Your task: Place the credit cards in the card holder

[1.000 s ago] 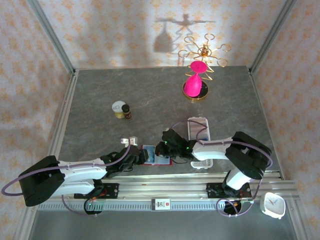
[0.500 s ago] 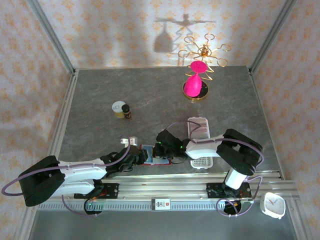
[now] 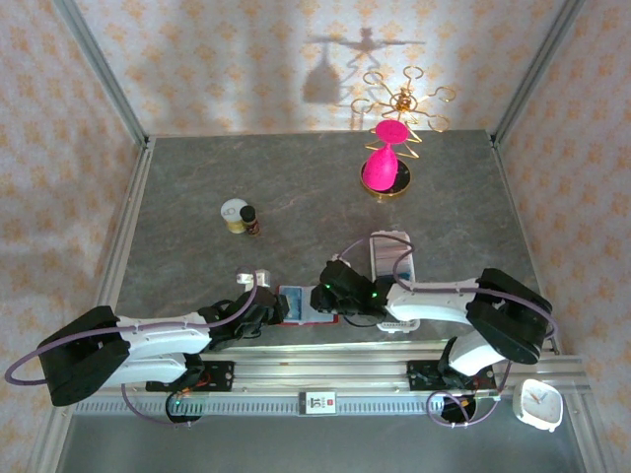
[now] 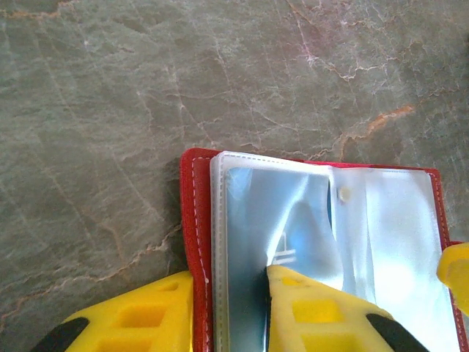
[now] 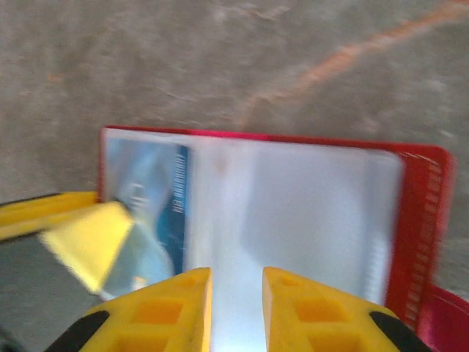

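Observation:
The red card holder (image 3: 314,304) lies open on the table near the front edge, its clear sleeves up. A blue credit card (image 4: 278,213) sits inside the left sleeve; it appears again as the blue card (image 5: 150,187) in the right wrist view. My left gripper (image 4: 229,282) is shut on the card holder's left edge (image 4: 193,220), one finger outside the red cover and one on the sleeve. Over the middle sleeve, my right gripper (image 5: 236,277) is slightly open and holds nothing. From above, the left gripper (image 3: 279,308) and right gripper (image 3: 333,295) flank the holder.
A white slotted tray (image 3: 392,258) stands partly under the right arm. A small bottle and tin (image 3: 240,215) sit at mid left, and a gold stand with pink pieces (image 3: 388,163) at the back. The metal rail (image 3: 315,370) runs close along the front.
My right gripper went from shut to slightly open and drew back a little to the right. The left jaws narrowed on the holder's left edge.

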Robot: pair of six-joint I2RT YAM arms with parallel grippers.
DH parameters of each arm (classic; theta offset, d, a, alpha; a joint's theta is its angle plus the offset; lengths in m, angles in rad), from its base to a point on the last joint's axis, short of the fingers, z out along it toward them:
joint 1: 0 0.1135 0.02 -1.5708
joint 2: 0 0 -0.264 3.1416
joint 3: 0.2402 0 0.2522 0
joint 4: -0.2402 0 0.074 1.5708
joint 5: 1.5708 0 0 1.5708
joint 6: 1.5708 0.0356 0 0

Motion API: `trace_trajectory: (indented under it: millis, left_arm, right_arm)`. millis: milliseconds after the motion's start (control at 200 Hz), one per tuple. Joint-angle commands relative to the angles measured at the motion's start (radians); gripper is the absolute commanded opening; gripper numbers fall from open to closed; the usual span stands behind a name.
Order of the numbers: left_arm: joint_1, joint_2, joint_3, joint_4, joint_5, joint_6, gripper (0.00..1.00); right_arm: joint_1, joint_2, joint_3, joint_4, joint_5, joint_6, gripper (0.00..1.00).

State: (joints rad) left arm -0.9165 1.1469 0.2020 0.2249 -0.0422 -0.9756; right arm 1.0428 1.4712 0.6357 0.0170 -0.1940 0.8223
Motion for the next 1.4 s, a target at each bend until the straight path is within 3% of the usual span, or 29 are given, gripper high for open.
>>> trace_trajectory:
  millis: [0,225,480,571,696,1001,1391]
  left_arm:
    - [-0.011,0.039,-0.005,-0.064,0.084,-0.018,0.25]
    - [-0.010,0.033,0.009,-0.071,0.088,-0.014,0.25]
    - [-0.010,0.003,0.015,-0.102,0.068,-0.029,0.26]
    - [-0.010,-0.029,0.019,-0.144,0.031,-0.037,0.34]
    - [-0.010,-0.078,0.010,-0.156,0.006,-0.050,0.38]
    - [-0.010,-0.171,-0.002,-0.225,-0.080,-0.101,0.33]
    - [-0.010,-0.238,-0.012,-0.300,-0.124,-0.151,0.30]
  right_arm:
    - [0.003,-0.018,-0.037,-0.055,0.055,0.024,0.25]
    - [0.003,0.037,-0.042,-0.017,0.026,0.021,0.27]
    - [0.005,0.066,-0.039,0.109,-0.048,0.045,0.36]
    - [0.005,0.065,-0.039,0.152,-0.071,0.054,0.37]
    - [0.005,0.071,-0.039,0.206,-0.084,0.074,0.37]
    - [0.005,0.113,-0.045,0.346,-0.132,0.123,0.37]
    - [0.005,0.133,-0.022,0.403,-0.159,0.129,0.37]
